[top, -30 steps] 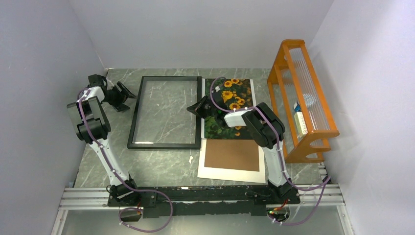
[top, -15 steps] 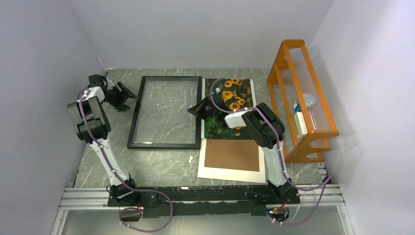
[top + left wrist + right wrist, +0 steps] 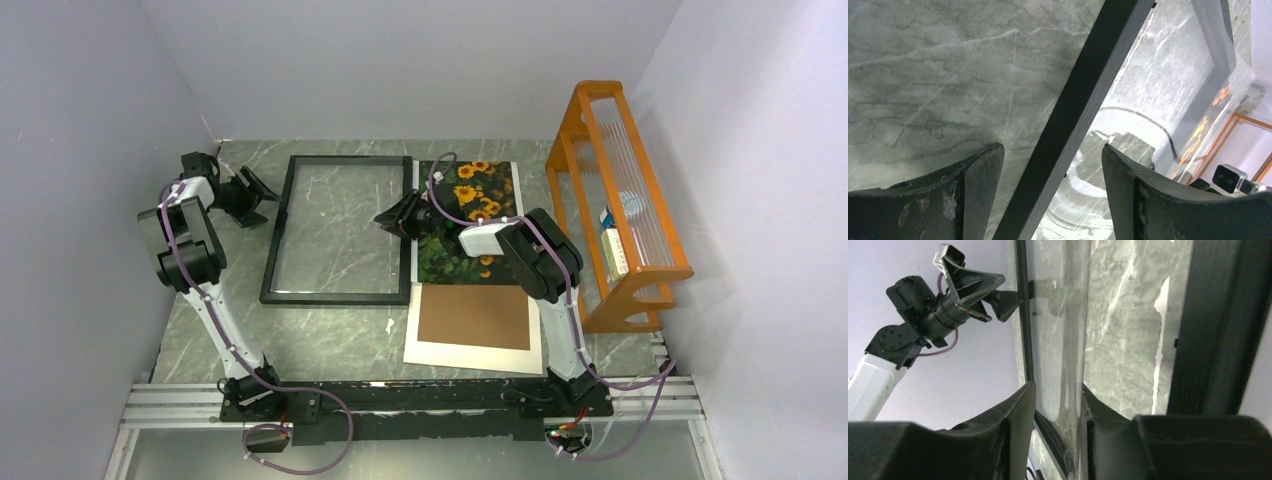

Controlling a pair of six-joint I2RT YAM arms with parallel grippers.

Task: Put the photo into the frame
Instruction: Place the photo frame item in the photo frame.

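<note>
The black frame (image 3: 335, 296) lies flat left of centre, marble showing through its glass. The sunflower photo (image 3: 485, 200) lies flat against its right side. My right gripper (image 3: 386, 217) hovers over the frame's right bar, by the photo's left edge. In the right wrist view its jaws (image 3: 1058, 410) stand a little apart, open, with glass and the black bar (image 3: 1218, 325) between them. My left gripper (image 3: 268, 200) is wide open at the frame's left bar (image 3: 1073, 115), which runs between its fingers (image 3: 1053, 165). Whether they touch it I cannot tell.
A brown backing board (image 3: 473, 315) rests on a white mat sheet (image 3: 470, 355) just in front of the photo. An orange wooden rack (image 3: 620, 200) stands along the right wall. Grey walls close in on the left, back and right.
My right gripper has shifted slightly left over the frame's right bar, and its jaws have parted. The photo, the frame and the left arm have not moved.
</note>
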